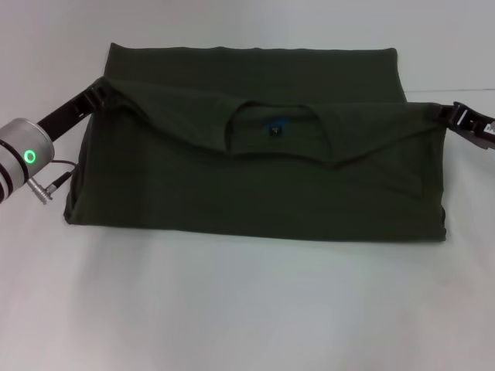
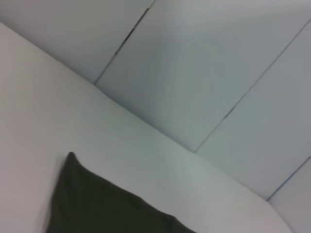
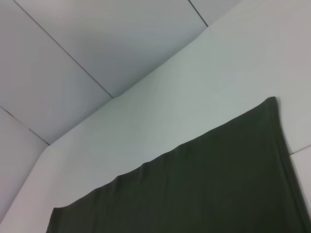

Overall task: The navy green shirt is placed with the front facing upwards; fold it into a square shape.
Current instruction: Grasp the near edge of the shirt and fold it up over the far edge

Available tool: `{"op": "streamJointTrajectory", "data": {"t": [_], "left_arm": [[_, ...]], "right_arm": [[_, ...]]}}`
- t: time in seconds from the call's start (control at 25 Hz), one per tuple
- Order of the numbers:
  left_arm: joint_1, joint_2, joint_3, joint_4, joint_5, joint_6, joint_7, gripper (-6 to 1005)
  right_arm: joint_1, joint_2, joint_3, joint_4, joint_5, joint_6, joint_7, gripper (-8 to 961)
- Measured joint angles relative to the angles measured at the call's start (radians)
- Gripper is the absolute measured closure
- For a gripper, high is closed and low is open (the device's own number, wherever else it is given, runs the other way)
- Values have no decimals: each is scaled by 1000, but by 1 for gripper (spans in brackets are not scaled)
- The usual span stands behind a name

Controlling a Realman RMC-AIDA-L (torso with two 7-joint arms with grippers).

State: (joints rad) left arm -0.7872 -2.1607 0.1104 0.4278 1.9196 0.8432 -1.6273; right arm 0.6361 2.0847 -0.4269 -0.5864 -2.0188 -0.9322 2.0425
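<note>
White tabletop [image 1: 247, 309], smooth, matte. Pale grey wall panels [image 2: 194, 73] behind far edge of tabletop, split by thin dark seams [image 2: 124, 41]. Same panelled wall seen in right wrist view.

A bare robot test bench in a laboratory-style room.

A plain white table [image 1: 247, 309] fills the view from 3 to 9 o'clock, with no household furnishings on it. Pale wall panels [image 2: 204, 73] divided by thin dark seams rise behind its far edge at 12 o'clock. A metal robot arm [image 1: 23, 158] with a glowing green ring light enters at 9 o'clock.
</note>
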Motion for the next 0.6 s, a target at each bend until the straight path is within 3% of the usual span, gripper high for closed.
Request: {"op": "streamJointTrajectory", "data": {"t": [0.4,0.6], "left_arm": [[-1,-1,-2,-79,-159,-41,218,950],[-1,-2,-4,-119,-252,-45,346,950]], "right_arm": [[14,0,-37,17,1,51,-9,896],[18,0,-41,40,39,65,-81,829]]}}
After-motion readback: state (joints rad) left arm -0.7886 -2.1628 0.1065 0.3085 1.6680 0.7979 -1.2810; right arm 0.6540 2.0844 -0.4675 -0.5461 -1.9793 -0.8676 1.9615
